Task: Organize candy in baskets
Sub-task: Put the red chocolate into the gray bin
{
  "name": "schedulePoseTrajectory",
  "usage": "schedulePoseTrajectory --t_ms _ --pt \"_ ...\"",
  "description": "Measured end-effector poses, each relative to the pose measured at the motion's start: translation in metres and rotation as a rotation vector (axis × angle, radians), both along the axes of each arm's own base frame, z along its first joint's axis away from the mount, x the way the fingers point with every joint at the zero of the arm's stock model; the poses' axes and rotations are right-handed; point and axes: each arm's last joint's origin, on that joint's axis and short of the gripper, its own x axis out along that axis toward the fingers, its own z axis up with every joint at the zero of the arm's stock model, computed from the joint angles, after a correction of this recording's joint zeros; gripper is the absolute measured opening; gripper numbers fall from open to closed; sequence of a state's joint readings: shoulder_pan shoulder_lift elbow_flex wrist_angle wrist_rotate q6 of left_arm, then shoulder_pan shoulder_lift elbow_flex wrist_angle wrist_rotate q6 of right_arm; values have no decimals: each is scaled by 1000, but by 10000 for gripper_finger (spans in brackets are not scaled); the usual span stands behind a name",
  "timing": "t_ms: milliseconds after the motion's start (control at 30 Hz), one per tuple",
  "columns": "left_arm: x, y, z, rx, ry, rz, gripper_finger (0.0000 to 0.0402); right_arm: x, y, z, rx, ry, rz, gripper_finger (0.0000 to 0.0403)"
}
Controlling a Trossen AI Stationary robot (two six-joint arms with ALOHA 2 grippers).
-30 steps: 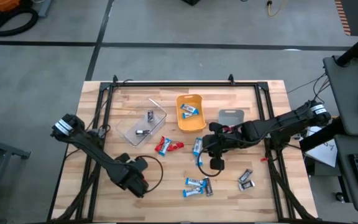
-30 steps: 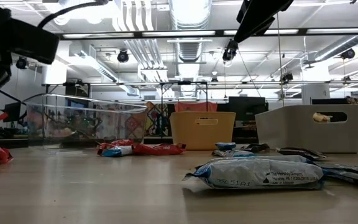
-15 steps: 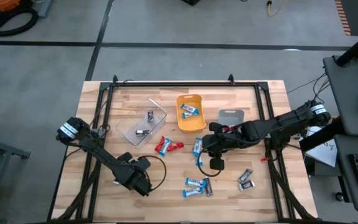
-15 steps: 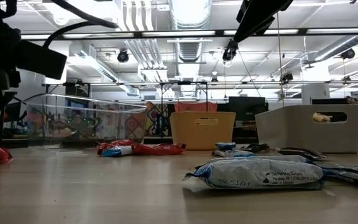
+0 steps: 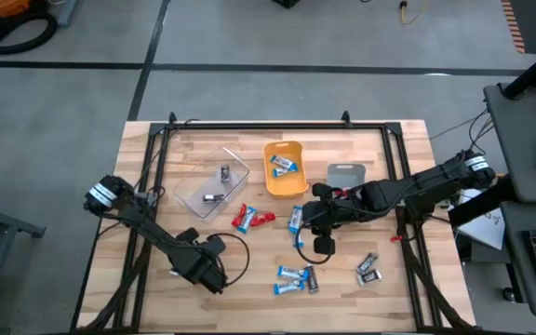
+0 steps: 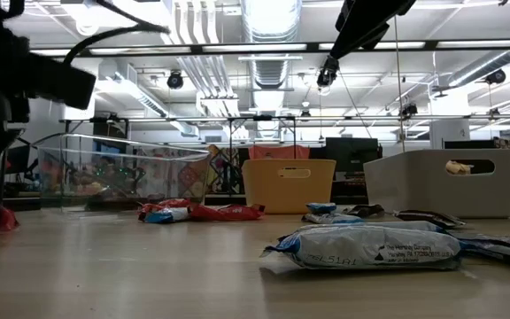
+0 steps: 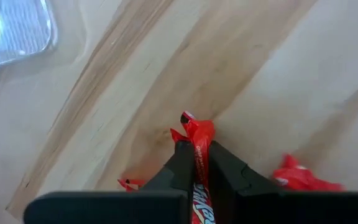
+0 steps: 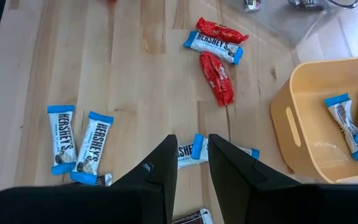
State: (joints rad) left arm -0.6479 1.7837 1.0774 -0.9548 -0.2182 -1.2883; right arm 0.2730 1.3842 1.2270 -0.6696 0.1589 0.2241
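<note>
Tabletop w/ three bins across the far half: clear bin, orange bin, grey bin. Clear bin holds dark bars, orange holds blue-and-white bars; grey's contents can't be made out from above.

Left gripper — low at the near-left of the tabletop, jaws closed on a red bar that lies lengthwise between the fingers. A second red bar lies just beside it.

Right gripper — mid-tabletop, hovering over a blue-and-white bar; jaws partly apart, holding nothing.

Loose candy: red and blue bars near the clear bin, blue and dark bars along the near edge.

Step in hand, as judged: lift the red bar. Do it well — raise straight up so the neighbour isn't dragged, keep the grip firm on the slick wrapper, clear each bin rim before crossing, release low inside the bin meant for red.
</note>
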Motion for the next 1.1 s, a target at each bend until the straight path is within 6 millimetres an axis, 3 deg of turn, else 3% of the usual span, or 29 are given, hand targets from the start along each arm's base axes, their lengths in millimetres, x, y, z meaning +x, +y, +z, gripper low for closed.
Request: schedulePoseTrajectory --t_ms 133,300,433,567,767,900,1100 --pt "7 -4 24 -14 -68 -75 4 -3 9 1 -16 -3 53 82" --pt "21 -9 72 86 -293 -232 2 -6 24 -1 -27 -44 131 82" --pt "32 -12 111 218 -502 -390 2 -5 37 -10 -39 -128 205 82" --pt "42 -16 135 304 -715 -559 2 -6 44 -26 -66 -232 216 82" --pt "45 -16 125 404 -924 -724 2 -4 49 -49 -104 -481 207 82" --pt "50 -6 115 457 -1051 -703 1 -1 51 -58 -100 -633 213 82" --pt "57 16 99 486 -1150 -600 1 5 52 -62 -71 -669 192 100"
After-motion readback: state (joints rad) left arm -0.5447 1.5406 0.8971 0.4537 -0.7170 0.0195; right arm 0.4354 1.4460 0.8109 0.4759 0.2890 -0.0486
